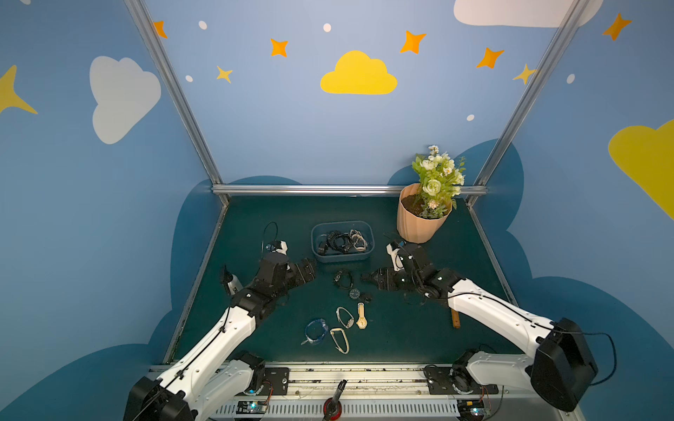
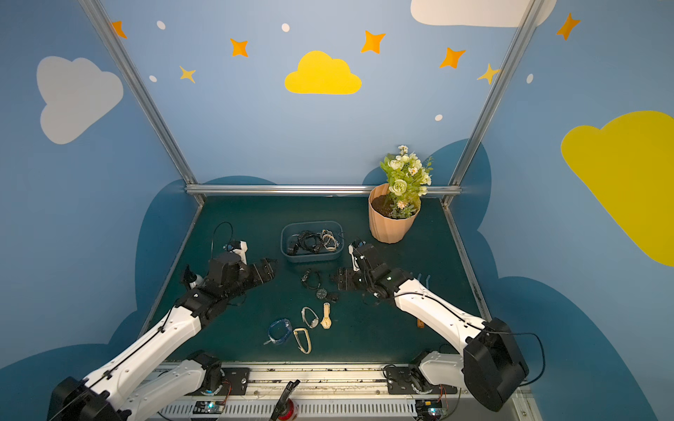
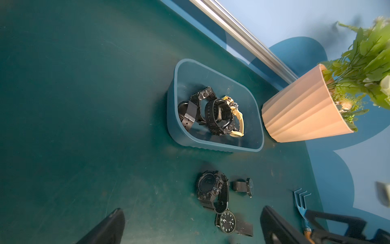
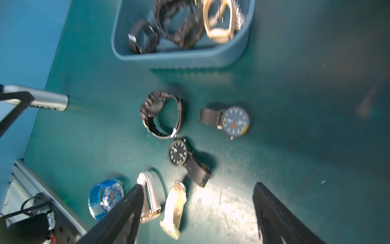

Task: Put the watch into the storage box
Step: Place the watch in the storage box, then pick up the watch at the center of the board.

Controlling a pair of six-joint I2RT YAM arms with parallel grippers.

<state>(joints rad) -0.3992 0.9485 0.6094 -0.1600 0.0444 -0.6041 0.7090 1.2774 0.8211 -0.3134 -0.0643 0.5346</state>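
Between picks: my left gripper (image 1: 310,270) and right gripper (image 1: 365,278) are both wide and empty. Likely target: chunky black watch (image 1: 343,279) on green worktop (image 1: 255,328) between them, just near of blue-grey plastic storage box (image 1: 341,257). Next, I reckon: descend, straddle strap, close.

Blue walls (image 1: 291,138) all around me, painted like a sky: yellow cloud (image 1: 358,74) dead ahead, white cloud (image 1: 122,96) to the left, orange stars (image 1: 279,47) scattered above. Darker blue cloud shapes (image 1: 507,175) run along the bottom. Silver posts (image 1: 175,94) climb the corners, and a silver bar (image 1: 328,189) joins them behind my dark green bench (image 1: 277,213). Light glares off a scuffed patch (image 4: 221,202).
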